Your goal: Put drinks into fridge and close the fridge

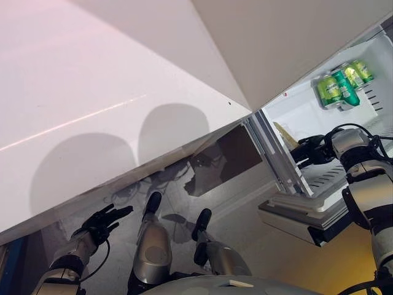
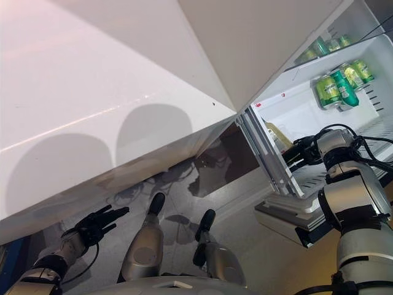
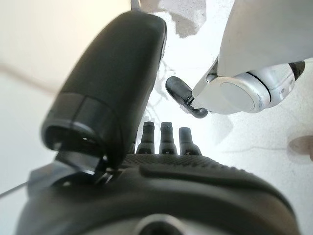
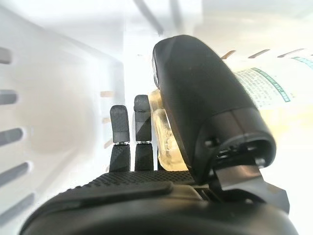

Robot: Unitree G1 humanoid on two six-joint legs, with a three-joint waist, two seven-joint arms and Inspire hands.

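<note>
A white countertop fills the left and top of the eye views. Inside the open fridge, several green cans [image 1: 341,86] sit on a shelf, with their reflection showing above them. My right hand [image 1: 310,150] reaches into the fridge [image 2: 307,110] over a ribbed shelf [image 1: 325,178]. In the right wrist view its fingers [image 4: 120,132] are straight, and a pale yellow bottle [image 4: 164,139] with a white label [image 4: 266,83] rests against the thumb. My left hand [image 1: 101,221] hangs low at the left below the countertop, open and holding nothing, as the left wrist view [image 3: 161,196] also shows.
A white and grey drawer [image 1: 301,215] sticks out of the fridge below my right arm. The countertop's lower edge [image 1: 184,153] runs across above the grey patterned floor [image 1: 239,227]. Something blue [image 1: 9,264] shows at the lower left corner.
</note>
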